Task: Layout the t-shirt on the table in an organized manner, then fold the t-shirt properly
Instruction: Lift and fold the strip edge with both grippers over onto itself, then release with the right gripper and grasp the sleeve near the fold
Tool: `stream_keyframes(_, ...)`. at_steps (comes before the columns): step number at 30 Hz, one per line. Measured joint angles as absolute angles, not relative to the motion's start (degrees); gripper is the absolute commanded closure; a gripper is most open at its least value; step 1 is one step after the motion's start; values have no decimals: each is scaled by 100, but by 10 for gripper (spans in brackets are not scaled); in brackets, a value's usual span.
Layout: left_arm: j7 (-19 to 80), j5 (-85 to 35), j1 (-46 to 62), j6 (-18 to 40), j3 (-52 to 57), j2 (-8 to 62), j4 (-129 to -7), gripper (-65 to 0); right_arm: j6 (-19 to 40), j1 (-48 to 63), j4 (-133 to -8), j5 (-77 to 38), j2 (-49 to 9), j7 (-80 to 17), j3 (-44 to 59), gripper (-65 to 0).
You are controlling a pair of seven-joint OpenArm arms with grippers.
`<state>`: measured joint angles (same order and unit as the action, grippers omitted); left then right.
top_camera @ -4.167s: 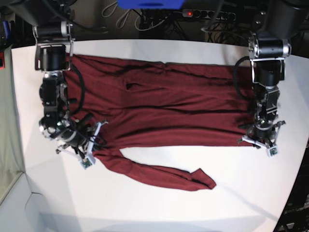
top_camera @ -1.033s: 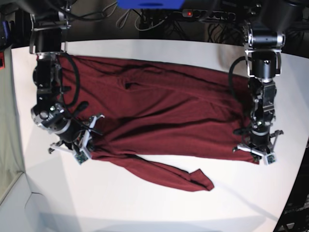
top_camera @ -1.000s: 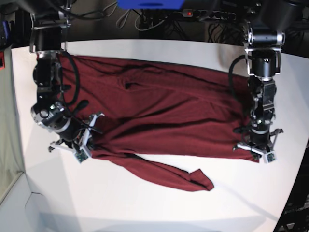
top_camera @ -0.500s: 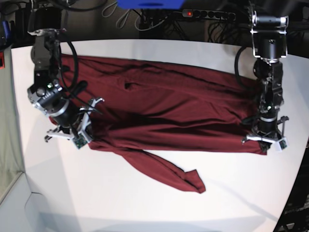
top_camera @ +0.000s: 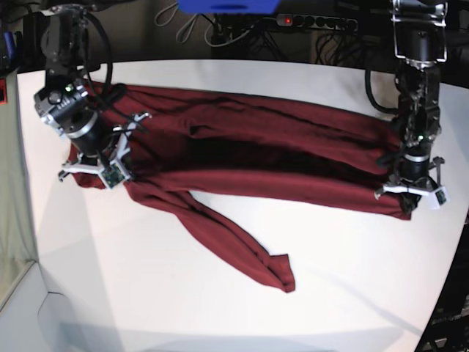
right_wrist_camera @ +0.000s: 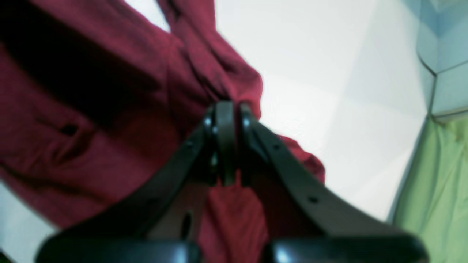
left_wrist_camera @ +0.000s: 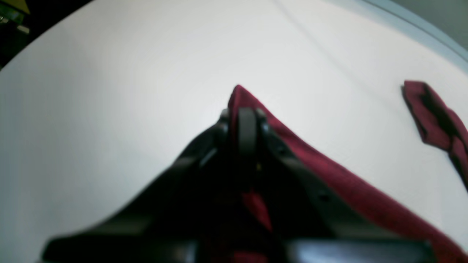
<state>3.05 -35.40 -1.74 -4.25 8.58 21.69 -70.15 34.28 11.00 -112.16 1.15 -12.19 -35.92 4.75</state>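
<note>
The maroon t-shirt (top_camera: 256, 147) lies stretched across the near half of the white table (top_camera: 220, 308), with one long sleeve (top_camera: 242, 249) trailing toward the far side. My left gripper (top_camera: 409, 196) is shut on the shirt's left far corner; in the left wrist view the gripper (left_wrist_camera: 245, 109) pinches a fabric corner (left_wrist_camera: 329, 175) above the table. My right gripper (top_camera: 99, 174) is shut on the shirt's right far edge; in the right wrist view the gripper (right_wrist_camera: 226, 113) clamps bunched fabric (right_wrist_camera: 109, 109).
A power strip (top_camera: 315, 22) and cables lie behind the table's near edge. A green surface (right_wrist_camera: 438, 190) stands beyond the table's right side. The sleeve end (left_wrist_camera: 435, 113) shows at the right of the left wrist view. The table's left edge is close to my left gripper.
Both grippers have moved toward the near side of the table with the shirt's far edge in them. The shirt body has narrowed, and the loose sleeve has been dragged right and back.
</note>
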Motion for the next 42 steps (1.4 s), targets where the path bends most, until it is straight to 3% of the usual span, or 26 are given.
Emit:
stream_keyframes(7,314,-3544,285,-425,1409,2034,-7286,-2,3433,1645,-11262,119,-1219,-3529,475,0)
stream_keyframes(13,320,-3544,604,-386,1352,2001,-7319,-2,3951,2005,-11271,123,-1221,-3275,475,0)
stream_keyframes(23,318,-3544,832,-386,1339,1997,-7275,-2,3979,2248,-11260,126,-1221,-3234,475,0)
stream_keyframes(30,875,-3548,921,-386,1343,1999,-7234,-3,3979,2228,-11260,123,-1284,-3251,475,0)
stream_keyframes(38,639,-3503,823,-338,1378,1892,-6936,-5,3979,2235,-11150,121,-1284,-3234,443,0)
stream_keyframes(42,639,-3503,823,-338,1378,1890,-6936,-5,3981,2246,-10991,123,-1426,-3382,427,-83)
